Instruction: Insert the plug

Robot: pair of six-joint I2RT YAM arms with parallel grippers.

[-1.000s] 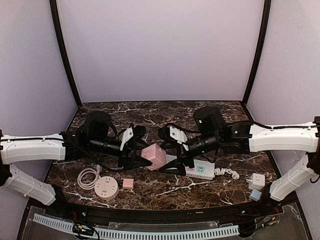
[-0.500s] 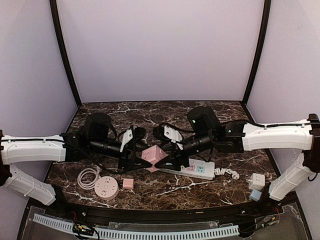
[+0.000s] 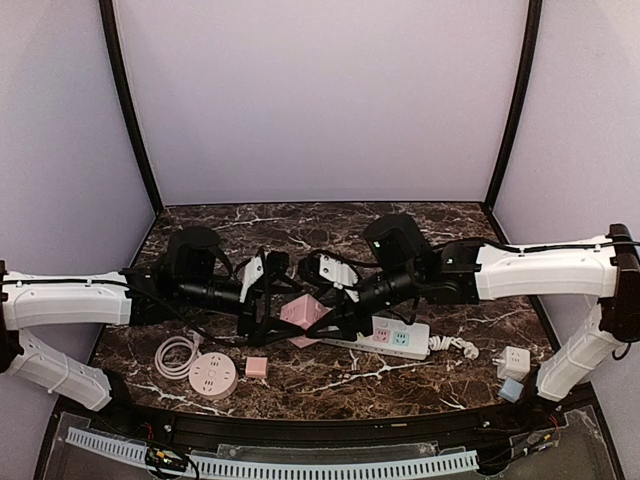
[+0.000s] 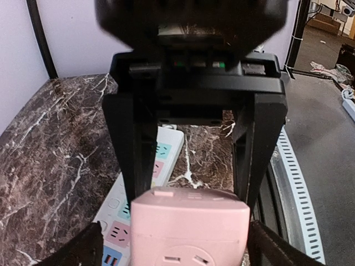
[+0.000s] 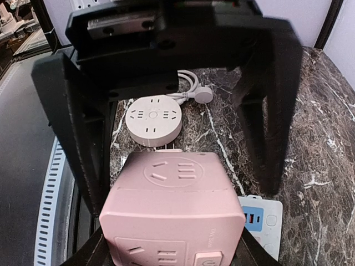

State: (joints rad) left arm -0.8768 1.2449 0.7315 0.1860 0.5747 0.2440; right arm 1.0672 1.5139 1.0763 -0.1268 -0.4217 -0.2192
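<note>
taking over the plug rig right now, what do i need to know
Grips: left end effector straddles the pink cube socket, contact unclear. The right end effector flanks it from the other side, grip unclear.
Things: cube mid-table, at the left end of the white power strip; round socket front left; white adapter front right.
Done: no plug visibly inserted.
Left: confirm one hold on the cube, fetch a plug, insert.
</note>
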